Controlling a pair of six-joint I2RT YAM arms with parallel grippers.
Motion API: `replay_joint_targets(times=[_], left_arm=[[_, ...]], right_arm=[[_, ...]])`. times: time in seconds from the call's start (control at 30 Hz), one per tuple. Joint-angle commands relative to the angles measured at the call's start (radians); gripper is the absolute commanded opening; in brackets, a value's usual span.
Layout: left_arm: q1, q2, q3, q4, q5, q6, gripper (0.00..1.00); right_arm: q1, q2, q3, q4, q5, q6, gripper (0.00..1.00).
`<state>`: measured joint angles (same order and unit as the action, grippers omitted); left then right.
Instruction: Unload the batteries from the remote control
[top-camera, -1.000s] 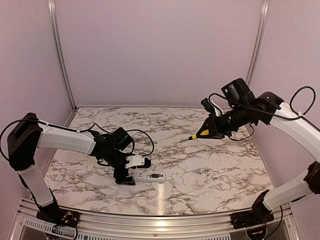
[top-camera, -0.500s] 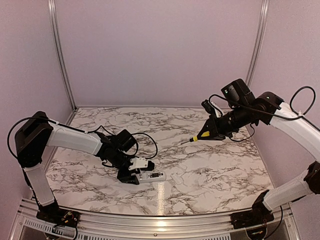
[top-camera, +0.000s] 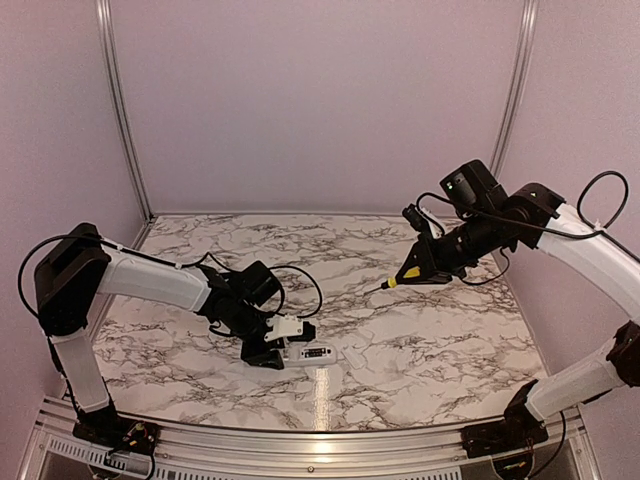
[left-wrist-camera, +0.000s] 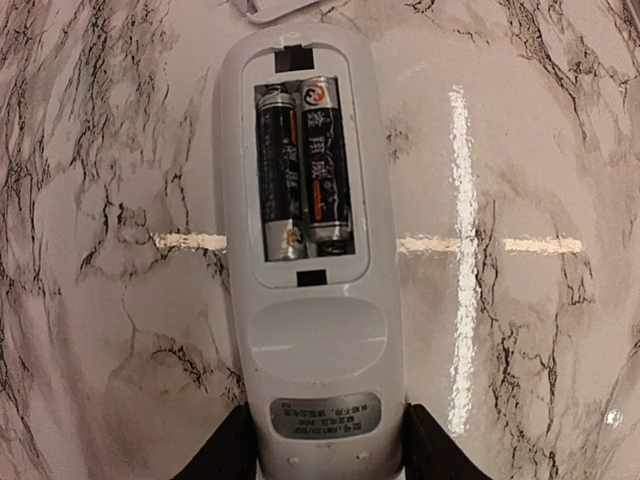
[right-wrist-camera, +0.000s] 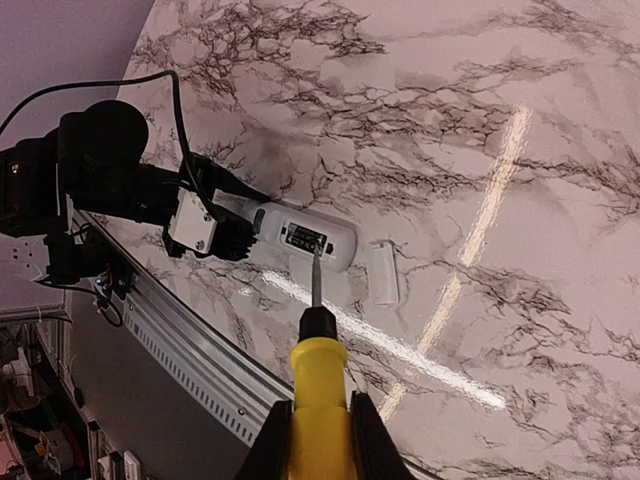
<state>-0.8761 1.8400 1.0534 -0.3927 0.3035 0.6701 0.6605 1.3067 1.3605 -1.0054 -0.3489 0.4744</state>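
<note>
**On the tabletop (left-wrist-camera: 540, 150), front-left: cover off, batteries (left-wrist-camera: 305, 165) not out yet**

The remote control (left-wrist-camera: 315, 340) lies flat with its back face up and the compartment open. Two batteries sit side by side in the bay. Both look fully seated, neither lifted at an end. The battery cover (right-wrist-camera: 384, 272) lies flat just past the remote's far end, with a small gap between them.

The left end effector (left-wrist-camera: 330, 445) is set narrow around the label end of the remote, a jaw against each side. It reads as a bracing grip that pins the remote to the tabletop.

The right end effector (right-wrist-camera: 320, 455) is clamped on the yellow-handled screwdriver (right-wrist-camera: 318, 385), tip forward. In the top view the tool is in the air on the right side, well apart from the remote. In the wrist view the shaft lines up roughly with the remote.

Progress, as a judgement:
- Done: the cover is off and the remote looks steadied.
- Left: both batteries, so none of the unloading proper has happened.
- Next: probably bring the tip down to a battery end and lever it up.
- Risk: the tip skidding off the battery, or the remote sliding in the left grip.
</note>
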Motion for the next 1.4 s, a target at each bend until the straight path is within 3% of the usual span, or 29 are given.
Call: replay_joint_targets(times=[0.0,0.53,0.83,0.93,1.03,1.1,1.17,1.37], left_arm=[[-0.060,0.011,0.015,0.047,0.021,-0.101,0.35],[-0.141,-0.027,0.003,0.065,-0.008,-0.285,0.35],[-0.162,-0.014,0.014,0.081,-0.045,-0.333,0.39],[-0.162,-0.018,0.011,0.083,-0.055,-0.333,0.46],[-0.162,-0.026,-0.004,0.096,-0.057,-0.330,0.60],[-0.163,-0.040,-0.021,0.114,-0.061,-0.328,0.73],[-0.162,-0.071,-0.051,0.149,-0.076,-0.334,0.96],[-0.162,-0.196,-0.140,0.252,-0.103,-0.386,0.99]], right_arm=[[-0.002,0.000,0.045,-0.048,0.024,-0.029,0.00],[0.001,-0.015,-0.028,-0.074,-0.087,-0.050,0.00],[0.094,0.043,-0.073,-0.070,-0.102,-0.027,0.00],[0.129,0.083,-0.062,-0.065,-0.086,-0.019,0.00],[0.148,0.122,-0.046,-0.064,-0.079,-0.018,0.00],[0.151,0.144,-0.034,-0.067,-0.075,-0.020,0.00],[0.151,0.156,-0.025,-0.073,-0.070,-0.026,0.00],[0.151,0.171,0.020,-0.104,-0.033,-0.041,0.00]])
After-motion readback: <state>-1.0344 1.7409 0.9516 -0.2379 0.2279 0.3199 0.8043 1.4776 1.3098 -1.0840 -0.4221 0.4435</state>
